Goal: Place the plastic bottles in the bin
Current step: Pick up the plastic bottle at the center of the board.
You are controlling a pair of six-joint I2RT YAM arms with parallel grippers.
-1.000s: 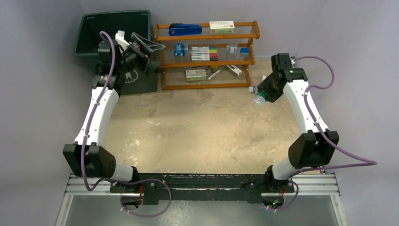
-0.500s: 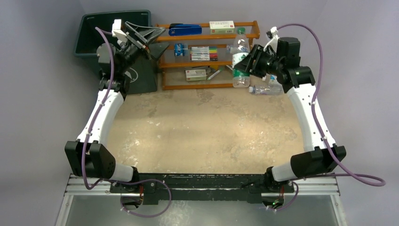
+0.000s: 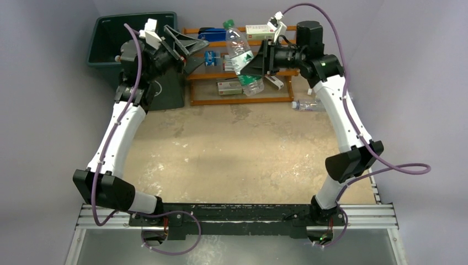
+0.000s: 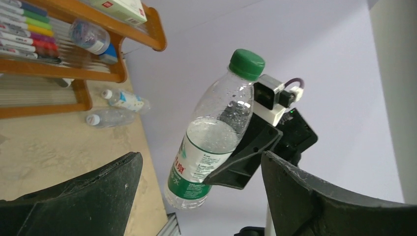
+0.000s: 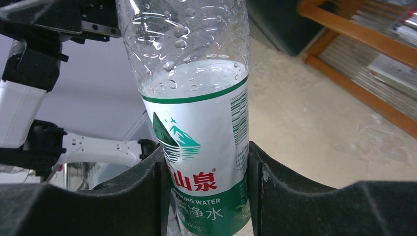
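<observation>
Clamped in right gripper (image 5: 206,196): water bottle (image 3: 237,47), midair before rack (image 3: 245,100), right of bin (image 3: 105,38). Left gripper (image 3: 192,48) gaping, holding nothing. Right wrist cam: label, no cap. Green cap (image 4: 247,64) via left wrist cam, lol.

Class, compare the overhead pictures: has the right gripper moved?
Yes. The right gripper, gripping a bottle, moved left and up-frame, from the right end of the wooden rack to across its middle.
</observation>
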